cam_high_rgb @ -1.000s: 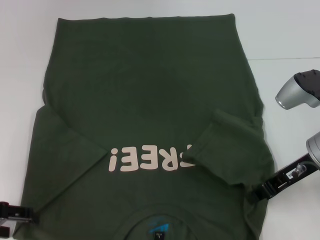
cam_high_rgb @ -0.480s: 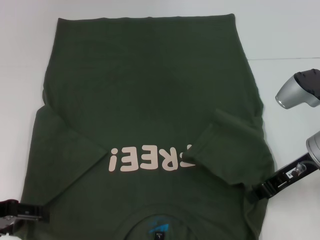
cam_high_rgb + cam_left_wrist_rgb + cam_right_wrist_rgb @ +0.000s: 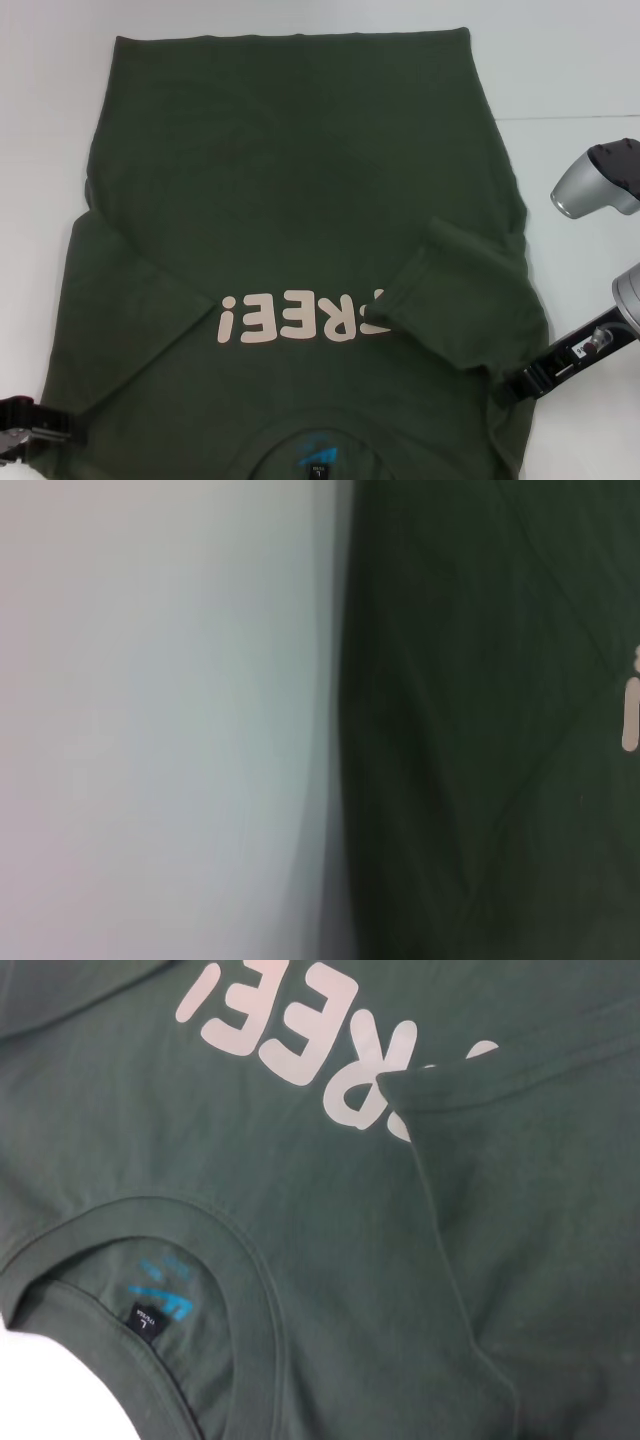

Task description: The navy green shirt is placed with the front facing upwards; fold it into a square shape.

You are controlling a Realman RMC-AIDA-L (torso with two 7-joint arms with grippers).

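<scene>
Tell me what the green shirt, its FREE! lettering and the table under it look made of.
Green shirt: soft matte knit, likely cotton; it creases and folds limply. FREE! lettering: flat pale pink print, slightly smoother than the cloth. Table: smooth white surface; material unclear.

white table (image 3: pixel 40 120), thin dark seam line (image 3: pixel 570 117) across it

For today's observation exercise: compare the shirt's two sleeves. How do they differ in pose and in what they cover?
On the navy green shirt, the right sleeve is folded inward onto the front, while the left sleeve lies spread outward and flat. The right sleeve covers the start of the pink print; the left sleeve hides none of it. Each has a gripper at its near edge: right gripper, left gripper.
</scene>
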